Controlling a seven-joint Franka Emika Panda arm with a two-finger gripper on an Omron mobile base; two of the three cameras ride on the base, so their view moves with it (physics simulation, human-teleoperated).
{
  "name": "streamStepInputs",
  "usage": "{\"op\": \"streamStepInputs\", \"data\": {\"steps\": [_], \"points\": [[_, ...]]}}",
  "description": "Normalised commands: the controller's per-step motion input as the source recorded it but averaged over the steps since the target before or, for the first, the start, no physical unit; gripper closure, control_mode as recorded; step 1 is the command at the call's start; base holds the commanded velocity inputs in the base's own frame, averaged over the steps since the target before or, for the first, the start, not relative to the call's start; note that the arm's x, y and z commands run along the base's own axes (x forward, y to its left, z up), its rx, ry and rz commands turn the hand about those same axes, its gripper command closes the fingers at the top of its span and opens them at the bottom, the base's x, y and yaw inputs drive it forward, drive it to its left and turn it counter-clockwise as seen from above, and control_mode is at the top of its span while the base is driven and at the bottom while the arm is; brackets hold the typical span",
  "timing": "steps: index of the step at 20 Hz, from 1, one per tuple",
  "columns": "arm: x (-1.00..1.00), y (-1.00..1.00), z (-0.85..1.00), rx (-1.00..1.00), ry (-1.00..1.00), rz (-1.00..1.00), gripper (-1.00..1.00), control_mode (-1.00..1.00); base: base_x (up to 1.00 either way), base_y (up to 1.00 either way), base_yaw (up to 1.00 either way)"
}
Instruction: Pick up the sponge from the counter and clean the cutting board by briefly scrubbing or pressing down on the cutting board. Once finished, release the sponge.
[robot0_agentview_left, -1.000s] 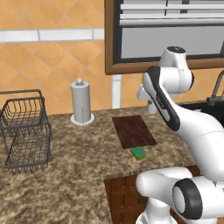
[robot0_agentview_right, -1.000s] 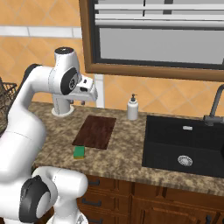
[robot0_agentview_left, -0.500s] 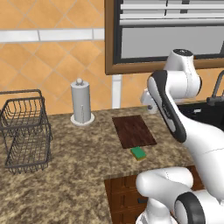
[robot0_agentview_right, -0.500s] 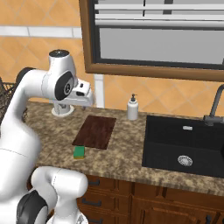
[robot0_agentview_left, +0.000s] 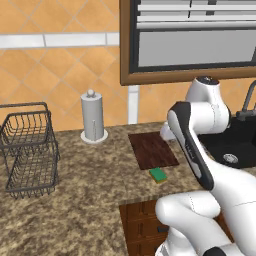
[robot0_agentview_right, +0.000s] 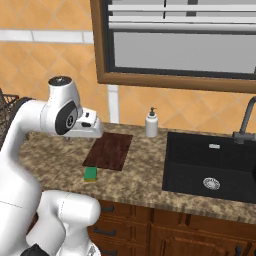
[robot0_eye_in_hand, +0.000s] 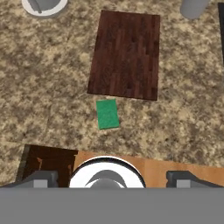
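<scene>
The sponge (robot0_eye_in_hand: 107, 113), a small green block over a yellow layer, lies on the granite counter (robot0_eye_in_hand: 43, 87) just off the near short edge of the cutting board (robot0_eye_in_hand: 126, 54). The board is a dark reddish-brown wooden rectangle, lying flat. My gripper (robot0_eye_in_hand: 111, 179) hangs high above the counter's front edge, looking straight down, open, its fingertips (robot0_eye_in_hand: 39, 178) far apart with nothing between them. From the sides, the sponge (robot0_agentview_left: 158, 174) (robot0_agentview_right: 91, 173) sits in front of the board (robot0_agentview_left: 152, 150) (robot0_agentview_right: 109, 151), below my raised hand.
A wire basket (robot0_agentview_left: 27, 147) stands at the left and a paper towel holder (robot0_agentview_left: 92, 117) against the wall. A soap dispenser (robot0_agentview_right: 151, 123) stands behind the board's right side. The black sink (robot0_agentview_right: 210, 167) with its faucet (robot0_agentview_right: 245, 122) lies to the right. Wooden drawers (robot0_eye_in_hand: 48, 159) sit below the counter edge.
My arm has folded, bringing the hand lower and back toward the counter's front edge. Sponge and cutting board have not moved.
</scene>
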Motion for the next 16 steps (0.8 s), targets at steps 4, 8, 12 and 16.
{"op": "streamStepInputs", "data": {"steps": [4,8,12,16], "points": [[0.11,0.01,-0.57,-0.03,0.13,0.13,-1.00,-1.00,0.00,0.00,0.00],[0.15,0.16,-0.58,-0.04,0.07,0.12,-1.00,-1.00,0.00,0.00,0.00],[0.35,0.14,-0.57,-0.02,0.10,0.15,-1.00,-1.00,0.00,0.00,0.00],[0.50,0.15,-0.41,-0.01,0.18,0.13,-1.00,-1.00,0.00,0.00,0.00]]}}
